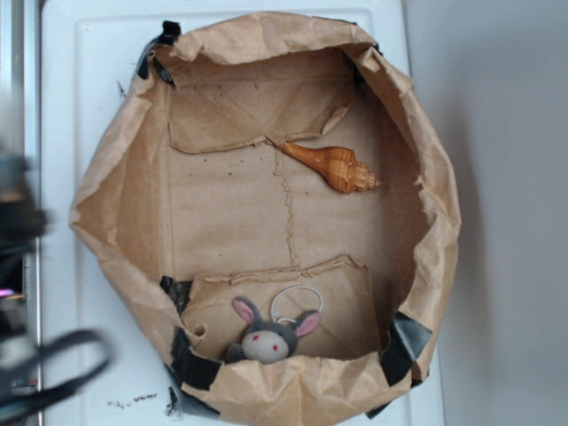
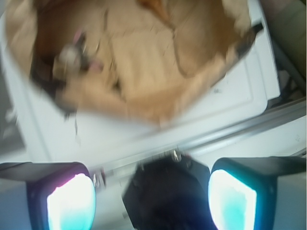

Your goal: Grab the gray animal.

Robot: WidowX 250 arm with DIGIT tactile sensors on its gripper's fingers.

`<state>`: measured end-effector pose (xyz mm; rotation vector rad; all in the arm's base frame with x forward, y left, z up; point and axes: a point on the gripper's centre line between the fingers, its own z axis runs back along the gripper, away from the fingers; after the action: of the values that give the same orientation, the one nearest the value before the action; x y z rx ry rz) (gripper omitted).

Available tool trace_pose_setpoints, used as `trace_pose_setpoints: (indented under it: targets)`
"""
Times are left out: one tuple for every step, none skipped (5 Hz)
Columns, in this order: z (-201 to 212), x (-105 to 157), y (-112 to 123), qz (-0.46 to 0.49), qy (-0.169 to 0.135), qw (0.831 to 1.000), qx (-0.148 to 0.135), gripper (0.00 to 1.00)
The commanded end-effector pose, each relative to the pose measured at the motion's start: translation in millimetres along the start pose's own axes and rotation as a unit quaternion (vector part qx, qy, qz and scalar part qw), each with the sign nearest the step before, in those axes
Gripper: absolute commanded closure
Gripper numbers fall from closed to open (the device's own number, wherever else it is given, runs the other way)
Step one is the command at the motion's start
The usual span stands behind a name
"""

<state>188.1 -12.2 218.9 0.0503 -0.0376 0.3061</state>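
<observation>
Glossy claw [image 2: 151, 196] spread wide, empty; fuzzy gray animal [image 1: 267, 336] slumps inside crinkled paper bag [image 1: 124, 177]

Exterior: we look straight down from overhead, fairly near, the paper bag [image 1: 266, 222] filling most of the frame on the white worktop [image 1: 80, 106].
Wrist: we look from between the jaws, outside the bag, angled down at it from farther off; blurred.
Shared: both views take in the bag's interior, the donkey [image 1: 269, 335] [image 2: 72, 56] and the worktop's edge.
</observation>
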Motion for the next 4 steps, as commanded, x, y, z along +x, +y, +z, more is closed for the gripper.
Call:
trace_pose_setpoints:
  targets:
    - [-24.6,55.3,-8.3,0.114,-0.042,0.993,-0.010,0.00]
    - [-41.0,68.8,-2.3,0.166,-0.023,0.980,-0.103,0.00]
    - [-52.3,69.8,-5.9,0.116,0.001,0.982,-0.151,0.00]
    - [-52.3,69.8,-5.9,0.116,0.001,0.982,-0.151,0.00]
